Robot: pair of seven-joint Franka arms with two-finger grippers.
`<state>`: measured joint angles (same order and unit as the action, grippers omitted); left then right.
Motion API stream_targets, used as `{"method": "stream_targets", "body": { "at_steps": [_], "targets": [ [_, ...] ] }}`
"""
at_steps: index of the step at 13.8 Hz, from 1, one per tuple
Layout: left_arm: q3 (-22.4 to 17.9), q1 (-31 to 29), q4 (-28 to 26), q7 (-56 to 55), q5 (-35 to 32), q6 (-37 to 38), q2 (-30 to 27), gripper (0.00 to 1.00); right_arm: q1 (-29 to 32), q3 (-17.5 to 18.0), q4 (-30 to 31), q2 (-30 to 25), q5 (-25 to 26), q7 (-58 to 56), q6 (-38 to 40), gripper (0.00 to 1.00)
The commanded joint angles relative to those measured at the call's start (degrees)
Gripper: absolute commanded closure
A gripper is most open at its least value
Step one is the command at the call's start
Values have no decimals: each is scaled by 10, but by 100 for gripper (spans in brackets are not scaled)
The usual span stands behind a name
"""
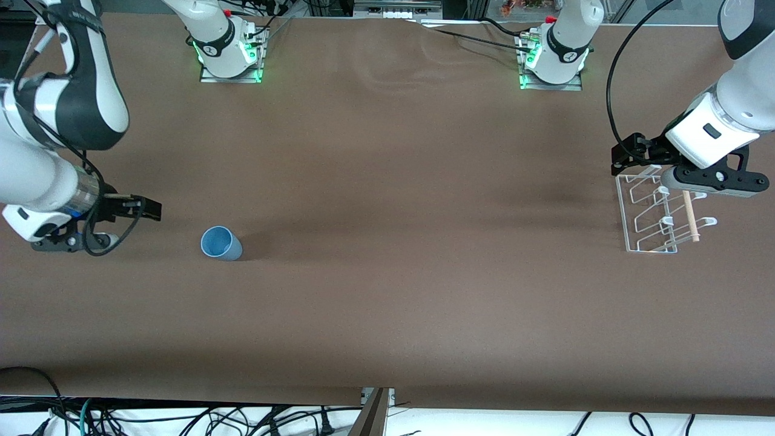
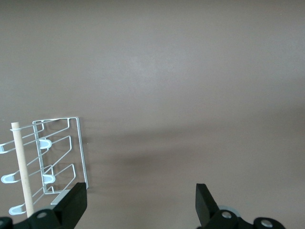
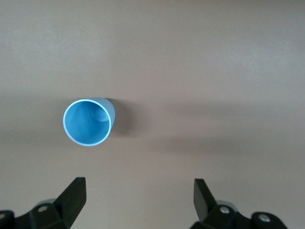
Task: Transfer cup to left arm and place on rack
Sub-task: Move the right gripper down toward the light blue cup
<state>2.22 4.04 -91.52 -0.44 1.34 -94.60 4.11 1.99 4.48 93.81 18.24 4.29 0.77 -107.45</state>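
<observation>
The light-blue cup (image 1: 221, 243) stands mouth up on the brown table toward the right arm's end; it also shows in the right wrist view (image 3: 89, 121). My right gripper (image 1: 142, 209) is open and empty, high over the table beside the cup and apart from it; its jaws (image 3: 138, 186) are spread wide. The white wire rack (image 1: 657, 212) with a wooden dowel (image 1: 690, 217) sits at the left arm's end and shows in the left wrist view (image 2: 57, 157). My left gripper (image 1: 626, 154) is open and empty over the rack's edge (image 2: 140, 193).
The two arm bases (image 1: 230, 51) (image 1: 554, 60) stand along the table's edge farthest from the front camera. A black cable (image 1: 611, 115) loops beside the left arm. Bare brown tabletop (image 1: 412, 230) lies between the cup and the rack.
</observation>
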Motion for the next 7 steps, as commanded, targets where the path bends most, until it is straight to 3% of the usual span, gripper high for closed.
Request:
{"method": "stream_targets", "body": {
  "at_steps": [1, 3, 7],
  "targets": [
    [-4, 3, -2, -4, 4, 0, -3, 0, 0, 4, 23, 10, -12, 12, -41, 0],
    [-4, 3, -2, -4, 4, 0, -3, 0, 0, 4, 31, 32, -43, 12, -65, 0],
    [-2, 4, -1, -4, 4, 0, -3, 0, -2, 5, 53, 73, -48, 12, -150, 0]
  ]
}}
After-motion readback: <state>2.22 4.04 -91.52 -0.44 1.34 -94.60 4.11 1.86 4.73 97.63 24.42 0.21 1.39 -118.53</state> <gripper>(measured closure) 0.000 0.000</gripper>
